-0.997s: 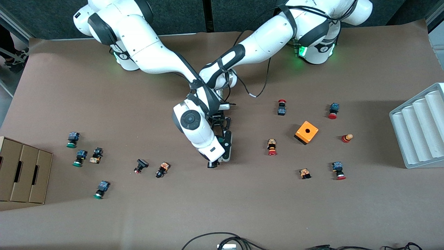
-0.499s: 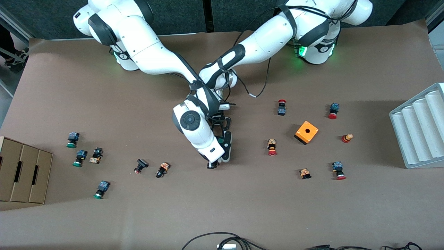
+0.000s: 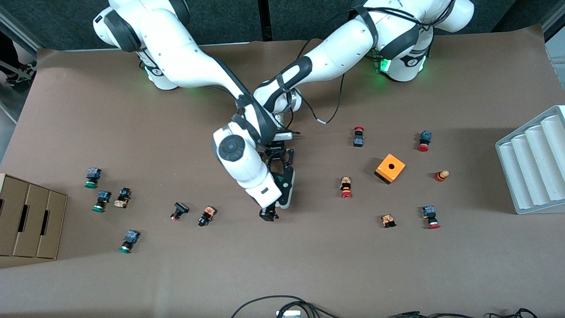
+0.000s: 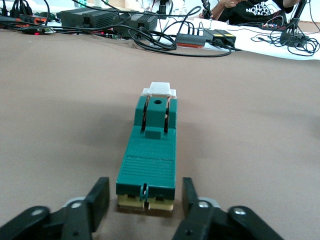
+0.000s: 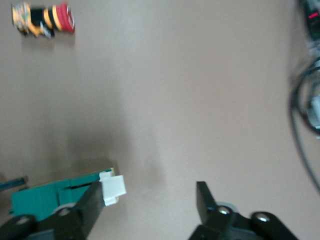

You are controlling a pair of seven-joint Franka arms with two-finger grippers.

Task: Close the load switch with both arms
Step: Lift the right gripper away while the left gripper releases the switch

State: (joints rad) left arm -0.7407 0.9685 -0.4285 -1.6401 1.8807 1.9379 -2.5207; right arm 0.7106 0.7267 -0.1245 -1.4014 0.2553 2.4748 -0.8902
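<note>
Looking down from the front view first, I see the two grippers together near the middle, hiding the load switch (image 3: 285, 185), with the right gripper (image 3: 268, 214) just off its nearer, white-tipped end and the left gripper (image 3: 277, 158) at its farther end, partly hidden under the crossed arms. Moving to the left wrist view, the left gripper (image 4: 145, 200) is spread, one finger on each side of the green body's end with a sliver of daylight either way, so nothing is pinched; the lever with its round hole sits down between the side walls, and I judge the switch closed or nearly so. In the right wrist view, the right gripper (image 5: 150, 200) stands wide apart, one finger just beside the white block (image 5: 113, 187) and the other over bare tabletop. To finish this cleanly, I'd lift both grippers straight up with fingers spread, so no pad drags the body sideways, and clear the right arm first since it lies over the left.
</note>
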